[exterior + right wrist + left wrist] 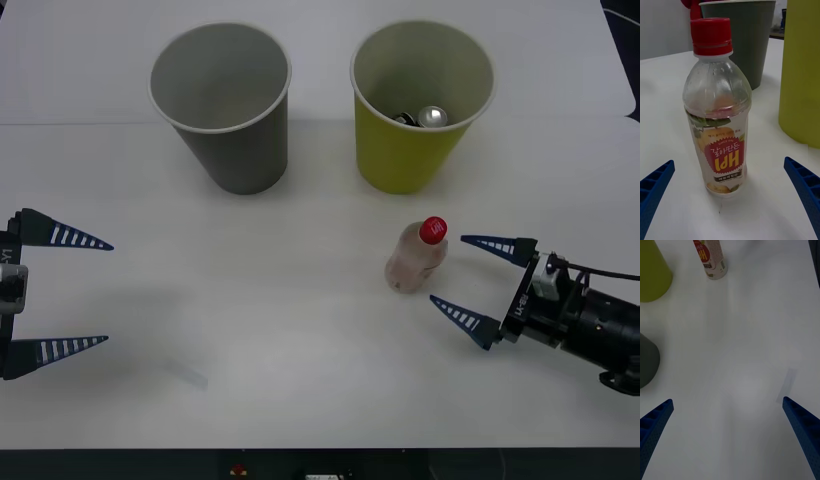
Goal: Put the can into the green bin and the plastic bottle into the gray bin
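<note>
The can (pixel 432 116) already lies at the bottom of the green bin (pixel 405 165), its silver top showing beside something dark that I cannot make out, so I judge the first half of the task done and the bottle step now in hand. My right gripper (pixel 478 283) is low over the table (pixel 300 380) with its jaws spread wide and grasping nothing, pointed at the plastic bottle (pixel 416 258), which stands upright just beyond my fingertips and in front of the green bin, apart from it. From my right wrist the bottle (pixel 718 108) sits midway between my two blue fingers (pixel 805 183), not yet between them. The next move, as I see it, calls for easing forward until the body is inside the jaws, closing on it below the red cap (pixel 711 36), lifting, and carrying it across to the gray bin (pixel 232 120), which stands beside the green one toward my left and looks empty. My left gripper (pixel 62 292) waits at the table's left edge, also spread and empty. By count: one can, one bottle, two bins, two grippers.
</note>
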You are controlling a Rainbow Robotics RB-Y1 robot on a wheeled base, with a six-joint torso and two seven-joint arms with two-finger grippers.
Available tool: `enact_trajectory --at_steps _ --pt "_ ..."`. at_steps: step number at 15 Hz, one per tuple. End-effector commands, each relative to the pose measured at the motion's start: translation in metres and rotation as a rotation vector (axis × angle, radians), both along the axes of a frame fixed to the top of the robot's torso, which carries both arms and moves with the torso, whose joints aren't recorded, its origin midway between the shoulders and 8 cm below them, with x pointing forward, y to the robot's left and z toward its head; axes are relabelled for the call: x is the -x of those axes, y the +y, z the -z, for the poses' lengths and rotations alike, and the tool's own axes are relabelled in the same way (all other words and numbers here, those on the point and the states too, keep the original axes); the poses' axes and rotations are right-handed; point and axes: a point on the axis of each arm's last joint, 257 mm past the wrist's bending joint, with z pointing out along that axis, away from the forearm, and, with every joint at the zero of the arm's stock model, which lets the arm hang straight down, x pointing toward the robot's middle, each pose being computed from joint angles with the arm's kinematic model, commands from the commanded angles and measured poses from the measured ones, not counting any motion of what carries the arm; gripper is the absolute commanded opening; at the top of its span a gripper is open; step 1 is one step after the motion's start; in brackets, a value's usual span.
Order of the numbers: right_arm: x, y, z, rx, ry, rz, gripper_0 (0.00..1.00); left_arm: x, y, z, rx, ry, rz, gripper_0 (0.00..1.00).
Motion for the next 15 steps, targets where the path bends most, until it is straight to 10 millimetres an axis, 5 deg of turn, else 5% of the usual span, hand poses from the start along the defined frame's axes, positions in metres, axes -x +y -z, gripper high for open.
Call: enact_trajectory --at_steps 1,12,13,14,15 --pt "-0.008 0.017 0.000 -0.022 -0.013 -0.017 1.00 0.000 0.000 0.000 0.000 0.000 0.000 1.00" --pt "-0.028 0.076 -0.017 -0.069 -0.084 -0.040 1.00 0.000 0.000 0.000 0.000 0.000 0.000 1.00" --pt "-0.030 0.081 -0.019 -0.067 -0.094 -0.046 0.91 0.000 0.000 0.000 0.000 0.000 0.000 1.00" --pt "-0.031 0.081 -0.019 -0.065 -0.096 -0.044 0.43 0.000 0.000 0.000 0.000 0.000 0.000 1.00" --pt "-0.032 0.080 -0.019 -0.062 -0.101 -0.039 0.07 0.000 0.000 0.000 0.000 0.000 0.000 1.00"
